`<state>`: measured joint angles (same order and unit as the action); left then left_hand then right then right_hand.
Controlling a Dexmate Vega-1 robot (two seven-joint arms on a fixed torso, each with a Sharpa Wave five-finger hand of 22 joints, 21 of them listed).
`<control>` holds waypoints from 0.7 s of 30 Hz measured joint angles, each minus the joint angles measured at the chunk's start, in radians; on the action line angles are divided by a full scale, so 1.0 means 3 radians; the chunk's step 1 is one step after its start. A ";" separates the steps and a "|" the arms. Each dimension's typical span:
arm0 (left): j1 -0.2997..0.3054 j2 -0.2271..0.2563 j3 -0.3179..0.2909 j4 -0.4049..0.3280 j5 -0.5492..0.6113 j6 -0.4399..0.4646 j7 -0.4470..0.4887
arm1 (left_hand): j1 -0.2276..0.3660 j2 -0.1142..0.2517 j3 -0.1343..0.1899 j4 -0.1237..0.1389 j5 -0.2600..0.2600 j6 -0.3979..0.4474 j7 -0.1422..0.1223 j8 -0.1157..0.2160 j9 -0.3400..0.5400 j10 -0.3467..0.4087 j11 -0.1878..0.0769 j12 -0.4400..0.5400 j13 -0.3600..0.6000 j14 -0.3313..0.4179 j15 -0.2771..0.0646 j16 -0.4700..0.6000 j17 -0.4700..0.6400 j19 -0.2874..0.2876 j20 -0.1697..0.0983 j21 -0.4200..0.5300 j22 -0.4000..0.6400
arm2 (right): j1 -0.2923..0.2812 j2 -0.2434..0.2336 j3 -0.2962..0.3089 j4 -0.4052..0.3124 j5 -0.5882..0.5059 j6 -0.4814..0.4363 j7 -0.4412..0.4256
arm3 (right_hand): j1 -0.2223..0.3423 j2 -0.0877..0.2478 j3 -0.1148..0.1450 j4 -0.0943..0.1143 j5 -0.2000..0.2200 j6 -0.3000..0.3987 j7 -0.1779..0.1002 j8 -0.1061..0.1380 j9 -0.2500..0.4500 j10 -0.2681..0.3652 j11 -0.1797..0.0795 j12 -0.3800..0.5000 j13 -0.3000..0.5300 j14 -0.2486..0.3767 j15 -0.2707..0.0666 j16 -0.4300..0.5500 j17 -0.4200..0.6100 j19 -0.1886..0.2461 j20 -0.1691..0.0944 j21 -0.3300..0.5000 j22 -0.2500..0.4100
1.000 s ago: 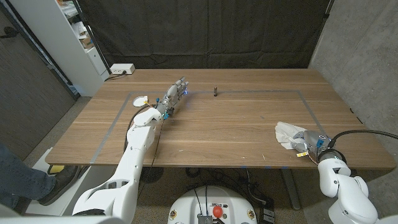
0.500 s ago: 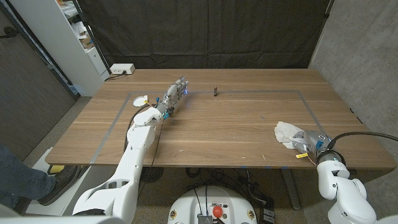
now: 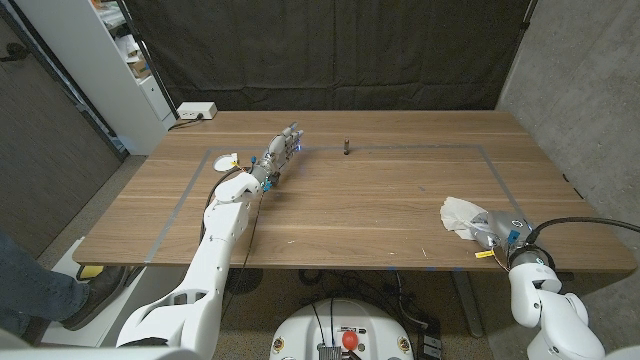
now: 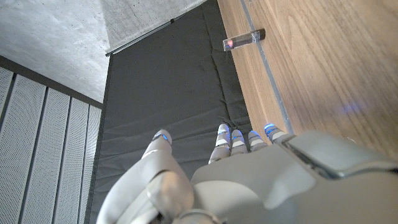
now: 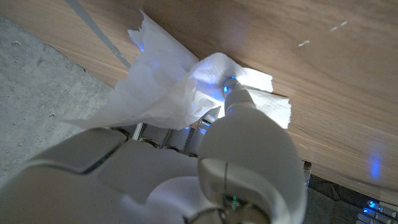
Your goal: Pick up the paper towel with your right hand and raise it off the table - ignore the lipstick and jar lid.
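Observation:
The white crumpled paper towel (image 3: 460, 213) lies near the table's right front corner. My right hand (image 3: 496, 230) is at its near side, fingers reaching into it. In the right wrist view the fingers (image 5: 235, 93) pinch a bunched fold of the paper towel (image 5: 165, 87), which still spreads against the wood. My left hand (image 3: 281, 150) rests at the back left with straight fingers, holding nothing. The small dark lipstick (image 3: 345, 147) stands upright right of it, and it appears as the lipstick (image 4: 244, 39) beyond my left hand (image 4: 249, 180). A white jar lid (image 3: 226, 160) lies beside my left wrist.
Grey tape (image 3: 400, 146) marks a rectangle on the wooden table (image 3: 360, 210). A white shelf unit (image 3: 110, 60) stands beyond the back left corner, and a power strip sits on the table at that corner. A concrete wall runs along the right, and a person's leg (image 3: 30, 285) shows at lower left.
My right forearm has drawn back slightly toward the table's front edge, with the hand still on the towel. The towel has barely shifted. The left arm has not moved.

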<state>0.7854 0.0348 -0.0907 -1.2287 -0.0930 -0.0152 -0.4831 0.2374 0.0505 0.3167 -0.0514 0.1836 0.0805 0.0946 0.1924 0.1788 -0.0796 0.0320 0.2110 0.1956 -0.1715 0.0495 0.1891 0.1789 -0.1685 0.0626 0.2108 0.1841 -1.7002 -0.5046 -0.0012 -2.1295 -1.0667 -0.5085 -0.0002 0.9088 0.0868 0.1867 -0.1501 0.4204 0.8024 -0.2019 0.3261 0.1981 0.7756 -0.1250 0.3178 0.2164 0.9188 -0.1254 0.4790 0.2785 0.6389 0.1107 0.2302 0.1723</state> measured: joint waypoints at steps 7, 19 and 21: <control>0.0001 0.0002 0.0006 -0.0013 -0.0001 0.0002 -0.0003 | 0.0000 0.0000 0.0000 0.0000 0.0000 0.0000 0.0000 0.0000 0.0000 0.0000 0.0000 0.0000 0.0000 0.0000 0.0000 0.0000 0.0000 0.0000 0.0000 0.0000 0.0000 | -0.0027 0.0024 0.0015 -0.0021 0.0004 0.0017 -0.0059 | 0.0014 0.0014 0.0014 0.0014 -0.0023 0.0000 0.0000 0.0000 0.0000 0.0018 0.0018 0.0012 0.0016 0.0007 -0.0005 0.0004 0.0001 0.0018 -0.0018 0.0000 0.0000; 0.0003 0.0004 0.0013 -0.0024 -0.0005 0.0003 -0.0009 | 0.0000 0.0000 0.0000 0.0000 0.0000 0.0000 0.0000 0.0000 0.0000 0.0000 0.0000 0.0000 0.0000 0.0000 0.0000 0.0000 0.0000 0.0000 0.0000 0.0000 0.0000 | -0.0076 0.0061 0.0059 -0.0085 -0.0002 0.0050 -0.0137 | 0.0013 0.0014 0.0014 0.0014 -0.0049 0.0018 0.0018 0.0000 0.0000 0.0035 0.0000 0.0012 0.0015 0.0023 -0.0012 0.0006 0.0001 0.0017 -0.0018 0.0000 0.0000; 0.0003 0.0004 0.0014 -0.0026 -0.0007 0.0003 -0.0010 | 0.0000 0.0000 -0.0009 -0.0009 0.0000 0.0000 0.0000 0.0000 0.0000 0.0000 0.0000 0.0000 0.0000 0.0000 0.0000 0.0000 0.0000 0.0000 0.0000 0.0000 0.0000 | -0.0085 0.0069 0.0069 -0.0100 -0.0013 0.0060 -0.0153 | 0.0023 0.0004 0.0013 0.0014 -0.0049 0.0030 0.0006 0.0000 0.0000 0.0035 0.0000 0.0012 0.0015 0.0023 -0.0011 0.0006 0.0009 0.0017 -0.0018 -0.0016 0.0000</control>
<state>0.7863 0.0359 -0.0866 -1.2363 -0.0950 -0.0143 -0.4862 0.2374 0.0505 0.3141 -0.0540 0.1836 0.0805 0.0946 0.1924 0.1788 -0.0795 0.0320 0.2110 0.1956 -0.1715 0.0495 0.1891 0.1789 -0.1685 0.0625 0.2108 0.1839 -1.7257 -0.4839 0.0196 -2.1593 -1.0707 -0.4905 -0.0461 0.9156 0.0881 0.1908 -0.1461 0.4057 0.8113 -0.2001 0.3261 0.1981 0.7862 -0.1249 0.3213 0.2210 0.9258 -0.1288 0.4809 0.2811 0.6441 0.1054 0.2254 0.1724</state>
